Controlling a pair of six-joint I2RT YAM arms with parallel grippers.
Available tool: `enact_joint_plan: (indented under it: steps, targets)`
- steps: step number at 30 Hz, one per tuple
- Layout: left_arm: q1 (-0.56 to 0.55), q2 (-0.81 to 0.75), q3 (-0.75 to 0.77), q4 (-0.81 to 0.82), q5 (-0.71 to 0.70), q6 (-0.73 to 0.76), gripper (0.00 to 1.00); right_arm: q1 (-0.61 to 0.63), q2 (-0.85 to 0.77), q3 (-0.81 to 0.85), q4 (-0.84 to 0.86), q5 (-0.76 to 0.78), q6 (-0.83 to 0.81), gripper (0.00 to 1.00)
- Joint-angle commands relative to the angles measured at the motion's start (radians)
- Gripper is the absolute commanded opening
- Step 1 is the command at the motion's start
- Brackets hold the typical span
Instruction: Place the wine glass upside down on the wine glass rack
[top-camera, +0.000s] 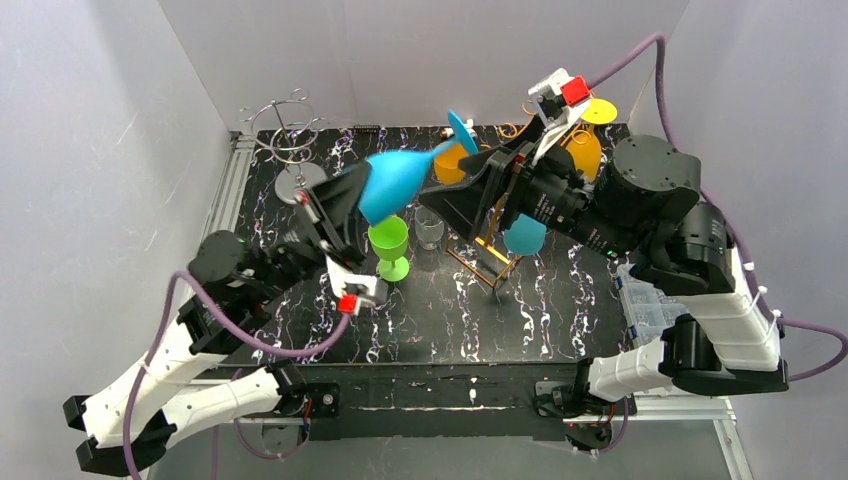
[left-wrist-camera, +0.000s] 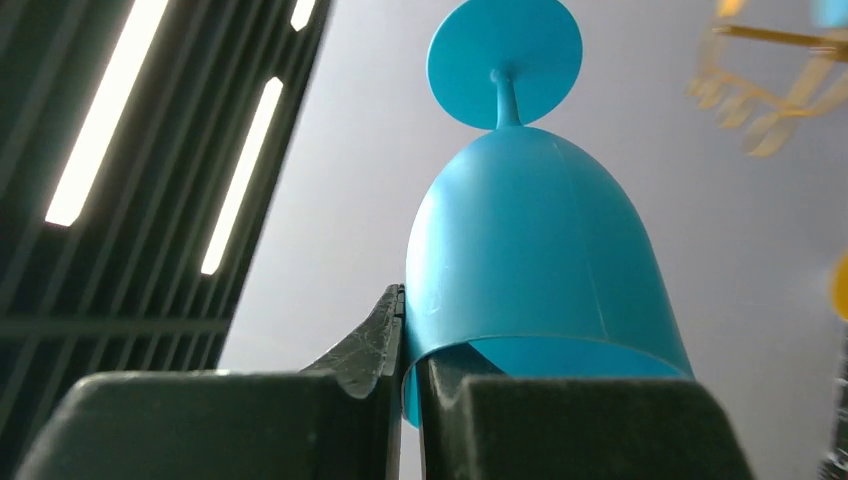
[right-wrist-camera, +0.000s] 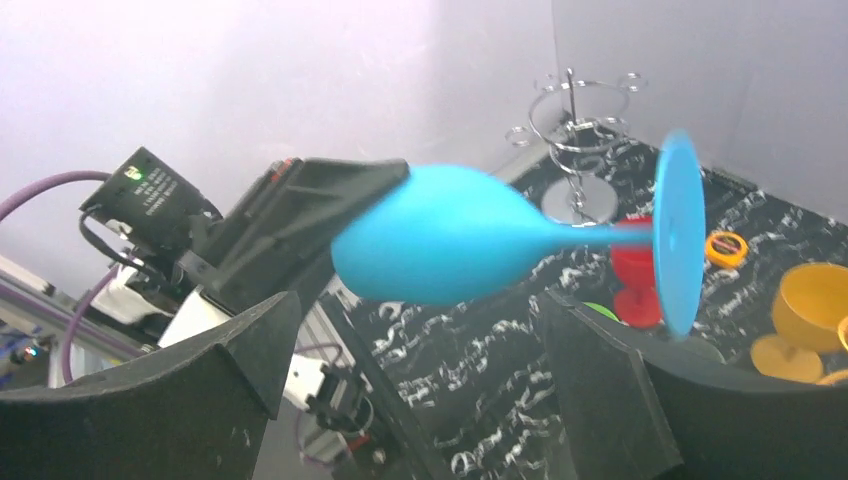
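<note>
While the left gripper (left-wrist-camera: 405, 330) is clamped on the rim of the blue glass (left-wrist-camera: 530, 240), one finger inside the bowl and one outside, you have the glass up in the air and off the table (top-camera: 450, 320). From above it hangs over the back middle of the table. It lies nearly on its side, with the bowl toward the left gripper and the stem and foot pointing to the back right.

Your right gripper (right-wrist-camera: 420, 330) stands wide apart with nothing in it. In its wrist view the glass is ahead of the fingertips, and neither pad appears to touch it.

The gold rack (top-camera: 480, 260) stands near the middle of the table, just to the right of the glass and partly under the right arm. The glass is not on it.

A green glass (top-camera: 388, 245) stands upright on the table below the blue bowl, with a clear glass (top-camera: 428, 228) just beside it. A silver rack (top-camera: 290, 130) stands at the back left corner.
</note>
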Motion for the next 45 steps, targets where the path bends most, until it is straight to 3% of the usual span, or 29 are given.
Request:
enact_joint_plan:
  steps: [1, 4, 9, 12, 18, 24, 27, 37, 45]
  targets:
    - [0.004, 0.018, 0.141, 0.215, -0.17, -0.132, 0.0, 0.003, 0.0, -0.108, 0.296, -0.007, -0.004, 0.98]
    - [0.004, 0.039, 0.241, 0.218, -0.213, -0.252, 0.0, 0.003, -0.017, -0.206, 0.447, -0.044, 0.005, 0.98]
    - [0.004, 0.058, 0.358, 0.197, -0.275, -0.447, 0.0, 0.003, -0.064, -0.447, 0.895, -0.146, 0.007, 0.98]
    - [0.004, 0.023, 0.32, 0.189, -0.225, -0.505, 0.0, 0.002, -0.019, -0.445, 1.026, -0.24, 0.01, 0.98]
    - [0.004, -0.039, 0.248, 0.185, -0.134, -0.612, 0.0, 0.003, 0.112, -0.337, 1.167, -0.594, 0.037, 0.98]
    - [0.004, -0.036, 0.298, 0.148, -0.112, -0.707, 0.0, 0.002, 0.109, -0.416, 1.329, -0.558, 0.077, 0.98]
    - [0.004, -0.016, 0.335, 0.103, -0.067, -0.751, 0.0, 0.003, 0.16, -0.374, 1.349, -0.562, 0.106, 0.98]
    - [0.004, -0.029, 0.292, 0.109, 0.052, -0.644, 0.0, 0.004, 0.282, -0.328, 1.583, -0.562, 0.271, 0.98]
    - [0.004, -0.06, 0.253, 0.111, 0.079, -0.587, 0.0, 0.004, 0.335, -0.29, 1.623, -0.514, 0.274, 0.96]
